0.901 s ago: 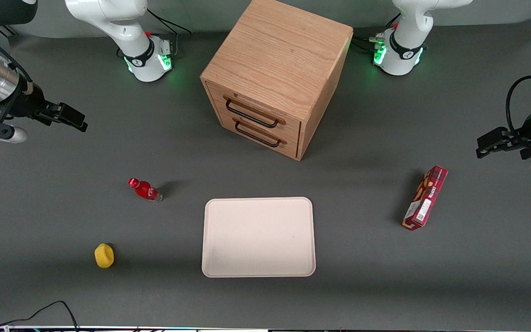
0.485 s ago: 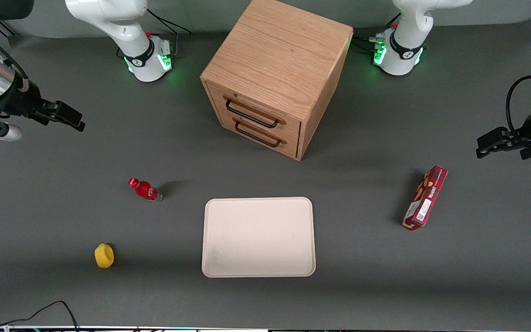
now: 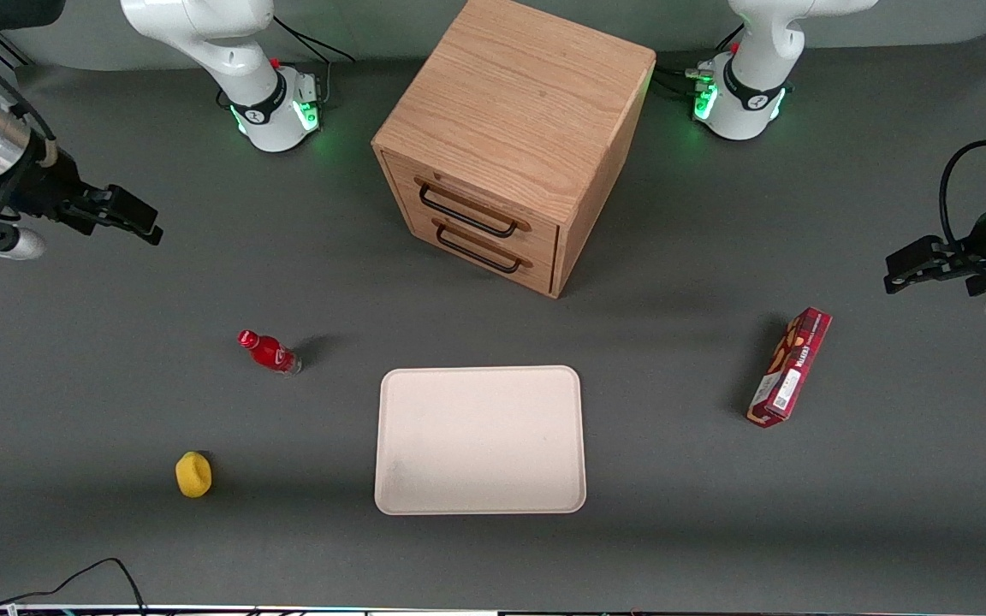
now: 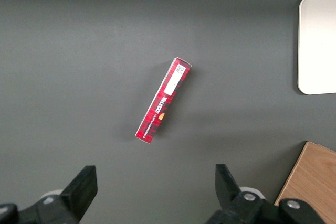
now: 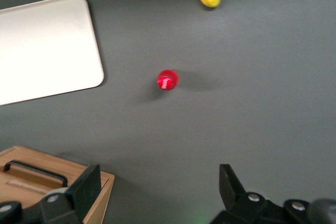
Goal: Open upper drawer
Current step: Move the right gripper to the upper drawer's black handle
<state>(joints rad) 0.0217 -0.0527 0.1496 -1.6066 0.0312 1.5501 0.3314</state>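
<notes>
Dark grey matting covers the bench, and everything on it lies still. At the working arm's end, the tool hangs above bare bench with its fingers spread wide and nothing between them, well apart from the cabinet. Nearer the front camera than the tool are a small red bottle, standing upright, and a yellow lump nearer still. A pale tray lies flat in front of the cabinet. The wooden cabinet stands mid-bench, turned at a slant. The upper drawer is shut flush with the cabinet's face, its black bar handle untouched; the lower drawer sits just beneath it, also closed. Toward the parked arm's end lies a red carton, well apart from the tray.
</notes>
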